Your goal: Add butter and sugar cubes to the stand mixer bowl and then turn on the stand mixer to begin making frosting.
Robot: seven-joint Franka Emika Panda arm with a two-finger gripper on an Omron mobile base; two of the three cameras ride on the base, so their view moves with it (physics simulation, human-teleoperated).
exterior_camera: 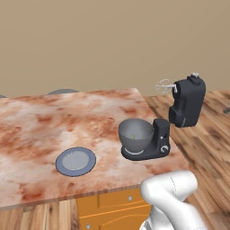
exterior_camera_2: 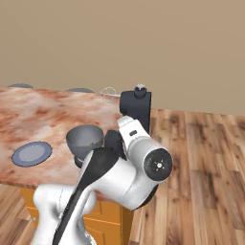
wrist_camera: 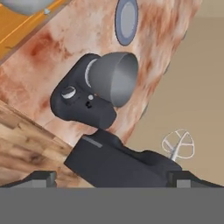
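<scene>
stand mixer (exterior_camera: 173, 119) head tilted back above the grey stand mixer bowl (exterior_camera: 135, 134).

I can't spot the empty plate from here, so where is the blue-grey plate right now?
The plate lies flat on the marble counter, near its front edge. In the left base view it sits left of the stand mixer bowl, apart from it.
</scene>
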